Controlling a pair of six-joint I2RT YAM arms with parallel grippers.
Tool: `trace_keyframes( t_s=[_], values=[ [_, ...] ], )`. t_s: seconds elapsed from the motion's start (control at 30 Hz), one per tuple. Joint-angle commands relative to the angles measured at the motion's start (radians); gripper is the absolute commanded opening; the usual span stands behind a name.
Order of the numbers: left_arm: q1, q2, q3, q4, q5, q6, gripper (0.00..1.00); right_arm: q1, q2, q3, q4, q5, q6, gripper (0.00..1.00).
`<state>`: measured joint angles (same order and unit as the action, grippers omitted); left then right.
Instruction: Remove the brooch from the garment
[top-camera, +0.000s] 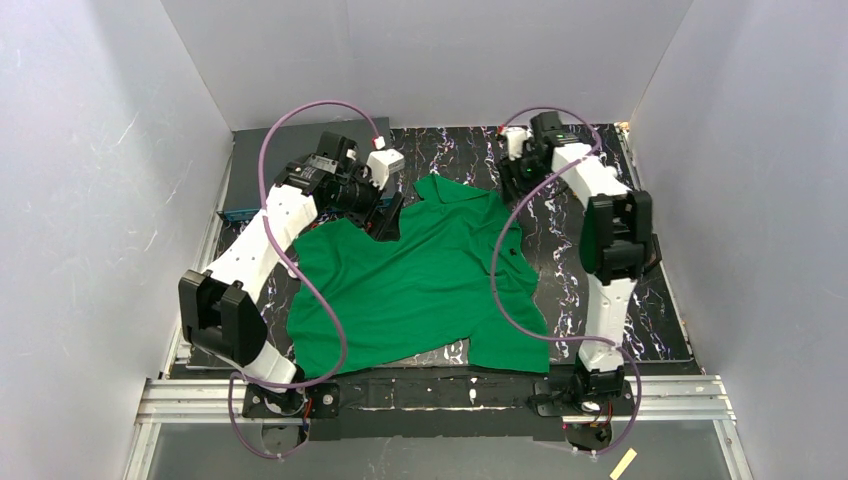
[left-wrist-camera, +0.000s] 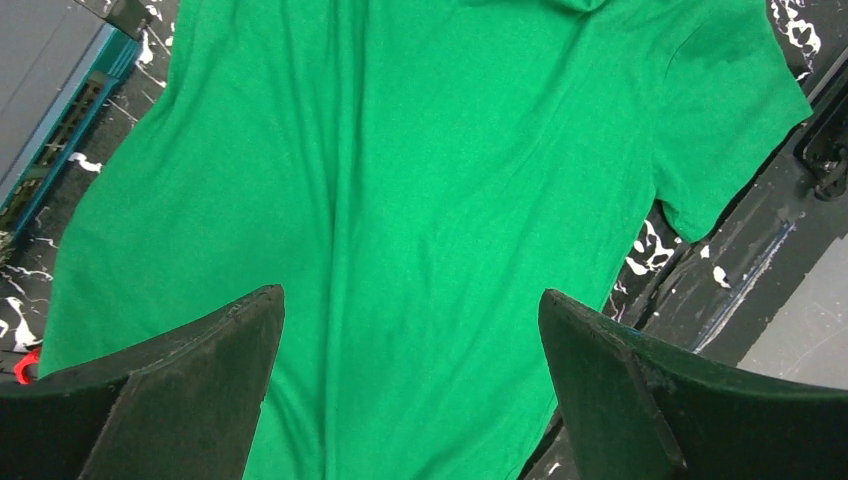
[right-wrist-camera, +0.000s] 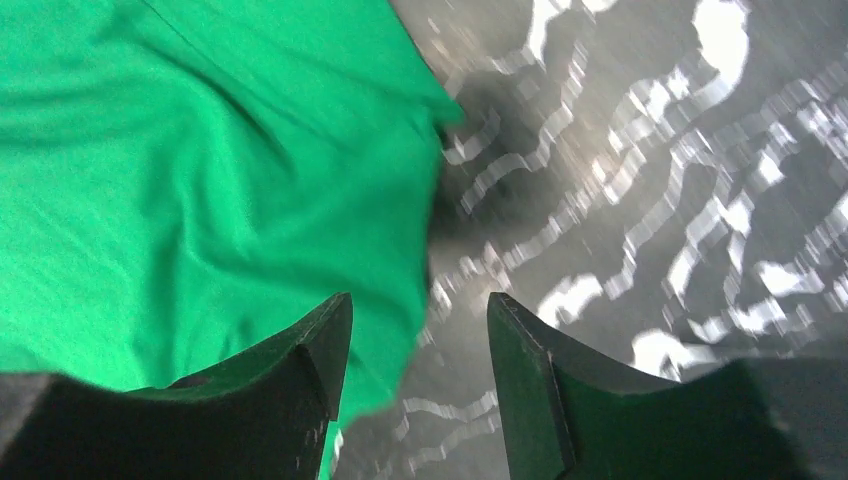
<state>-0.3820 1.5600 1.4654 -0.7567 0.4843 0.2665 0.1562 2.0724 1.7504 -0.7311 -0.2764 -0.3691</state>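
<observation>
Garment (right-wrist-camera: 200, 150) edge, under right tool (right-wrist-camera: 420, 310) — parted

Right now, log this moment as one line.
left claw: open, over green shirt | right claw: open, empty, at shirt's edge | brooch: not clearly visible

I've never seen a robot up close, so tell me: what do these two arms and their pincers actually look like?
Both the left arm and the right arm have smooth white shells with chunky black joint blocks. A thin purple cable loops loosely along each. Each arm ends in two matte black, wedge-shaped fingers with rough faces.
</observation>
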Motion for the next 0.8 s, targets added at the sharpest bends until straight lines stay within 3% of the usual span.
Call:
trace_keyframes(
  t_s=[0.0, 0.23, 0.37, 0.47, 0.67, 0.7, 0.77],
  values=[
    [0.022, -0.040, 0.007, -0.023, 0.017, 0.054, 0.98, 0.062, 0.113, 0.130, 0.026, -0.065, 0.067, 0.61],
    [0.027, -0.037, 0.023, -0.040, 0.003, 0.075, 0.98, 0.082, 0.292, 0.290, 0.016, -0.059, 0.079, 0.58],
    [0.029, -0.043, 0.007, -0.040, -0.018, 0.083, 0.98, 0.089, 0.338, 0.309, -0.002, -0.050, 0.073, 0.31],
    [0.034, -0.040, 0.000, -0.037, -0.033, 0.086, 0.98, 0.088, 0.371, 0.361, -0.026, 0.047, 0.045, 0.02],
    [0.052, -0.011, 0.007, -0.019, -0.063, 0.075, 0.98, 0.066, 0.393, 0.397, 0.018, 0.268, -0.003, 0.01],
    [0.055, -0.006, 0.008, -0.016, -0.067, 0.074, 0.98, 0.067, 0.391, 0.396, 0.019, 0.270, -0.014, 0.08],
    [0.054, 0.007, 0.013, -0.012, -0.071, 0.077, 0.98, 0.068, 0.386, 0.408, 0.006, 0.229, -0.036, 0.44]
  ],
)
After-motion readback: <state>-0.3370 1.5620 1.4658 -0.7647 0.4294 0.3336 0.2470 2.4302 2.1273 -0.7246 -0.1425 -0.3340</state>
